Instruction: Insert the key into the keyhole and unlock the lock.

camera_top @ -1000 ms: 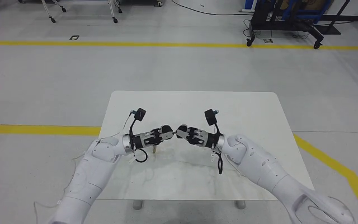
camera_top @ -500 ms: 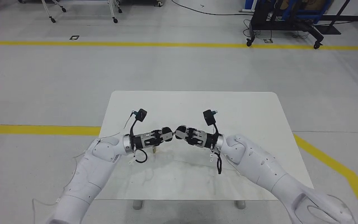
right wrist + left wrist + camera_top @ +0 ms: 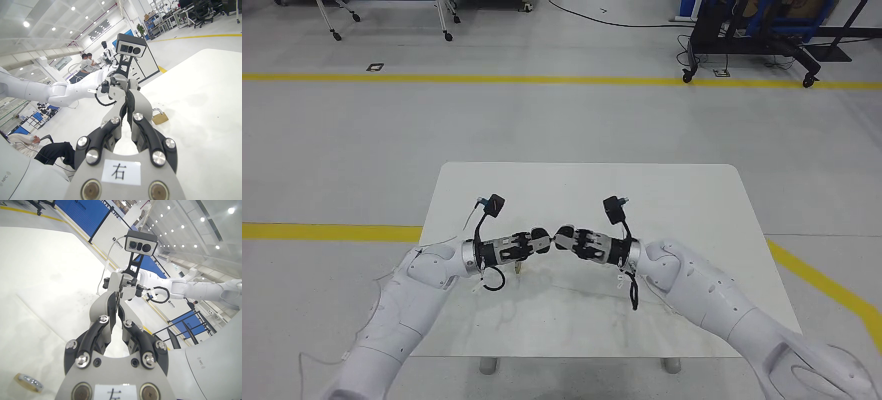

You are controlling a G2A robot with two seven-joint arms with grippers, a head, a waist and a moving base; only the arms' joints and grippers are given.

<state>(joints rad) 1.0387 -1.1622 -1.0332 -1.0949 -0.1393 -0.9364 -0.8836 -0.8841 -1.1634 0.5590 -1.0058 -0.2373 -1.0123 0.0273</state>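
While the two arms are meeting over the middle of the white table (image 3: 682, 200), the left gripper (image 3: 540, 239) and the right gripper (image 3: 566, 237) are pointing at each other, tip to tip. Both are holding their fingers pressed together. In the left wrist view a thin metal strip (image 3: 118, 293) is showing between the left fingers (image 3: 111, 306), but I cannot tell whether it is the key. The brass padlock (image 3: 159, 117) is lying on the table, close to where the grippers are meeting.

The tabletop is looking smooth and bright, with a scatter of small dark specks (image 3: 85, 296) showing near the grippers. Around the table, a pale grey floor (image 3: 542, 140) is stretching away, with yellow lines (image 3: 542, 78) running across it. A dark wheeled frame (image 3: 752, 45) is standing at the far right of the room. Blue and white panels (image 3: 83, 217) are standing along one side, round ceiling lights (image 3: 202, 219) are glowing overhead, and desks with office chairs (image 3: 200, 11) are standing in the distance.
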